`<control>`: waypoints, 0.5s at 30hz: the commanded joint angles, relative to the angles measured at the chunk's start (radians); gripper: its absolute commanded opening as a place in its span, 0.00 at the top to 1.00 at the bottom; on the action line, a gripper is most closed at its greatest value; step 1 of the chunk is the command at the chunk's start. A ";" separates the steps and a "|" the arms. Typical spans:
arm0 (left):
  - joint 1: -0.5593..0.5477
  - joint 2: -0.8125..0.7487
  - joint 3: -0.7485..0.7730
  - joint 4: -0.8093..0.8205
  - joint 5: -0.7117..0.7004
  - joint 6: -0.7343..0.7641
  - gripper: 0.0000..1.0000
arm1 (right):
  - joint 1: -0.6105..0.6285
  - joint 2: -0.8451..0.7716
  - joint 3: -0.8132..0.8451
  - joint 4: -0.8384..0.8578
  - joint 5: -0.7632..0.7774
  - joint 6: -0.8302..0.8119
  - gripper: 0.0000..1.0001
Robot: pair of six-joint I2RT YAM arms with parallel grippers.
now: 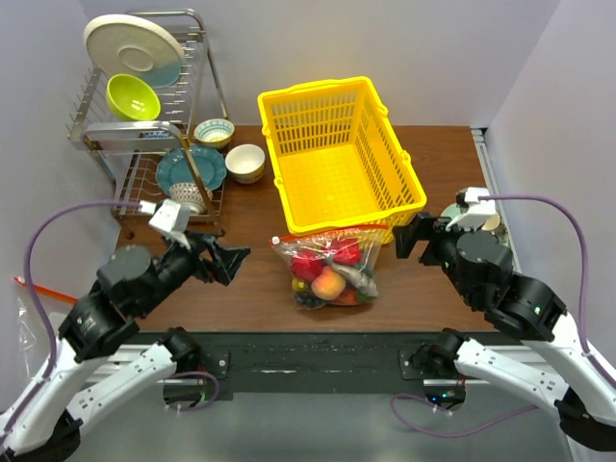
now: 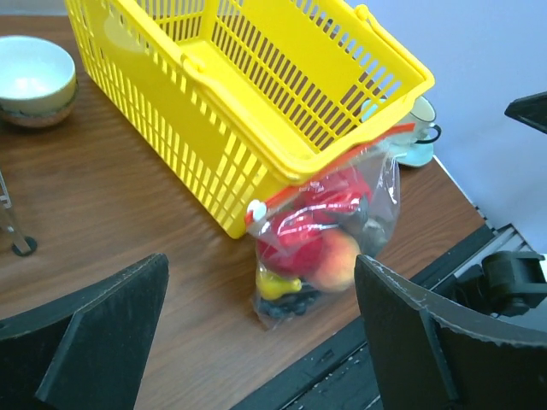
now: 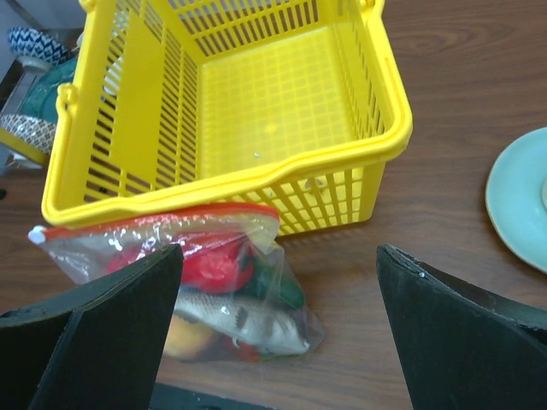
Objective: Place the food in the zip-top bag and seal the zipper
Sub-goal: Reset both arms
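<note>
- While the zip-top bag [image 1: 329, 272] lies on the brown surface [image 1: 404, 286] at lower centre of the top view, its mouth rests against the near wall of the yellow basket [image 1: 337, 154].
- Inside it sits the food [image 1: 327, 282]: red pieces, a peach, dark grapes and a grey-beige piece.
- The zipper [image 1: 322, 234] runs along the bag's upper edge. Whether it is fully sealed cannot be told.
- The left end effector [image 1: 236, 264], left of the bag, has its fingers spread and holds nothing.
- The right end effector [image 1: 407, 238], right of the bag, is likewise spread and empty.

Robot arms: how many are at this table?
2. The left arm comes in from the near left, the right arm from the near right, flanking the zip-top bag. None appears hidden.
</note>
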 commanded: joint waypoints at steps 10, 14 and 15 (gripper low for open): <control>0.005 -0.185 -0.191 0.096 -0.022 -0.083 0.06 | -0.002 -0.252 -0.148 -0.067 -0.023 0.062 0.02; 0.006 -0.185 -0.191 0.098 -0.028 -0.077 0.06 | -0.002 -0.253 -0.148 -0.086 -0.025 0.084 0.02; 0.005 -0.188 -0.190 0.098 -0.030 -0.075 0.06 | -0.002 -0.256 -0.148 -0.089 -0.026 0.087 0.02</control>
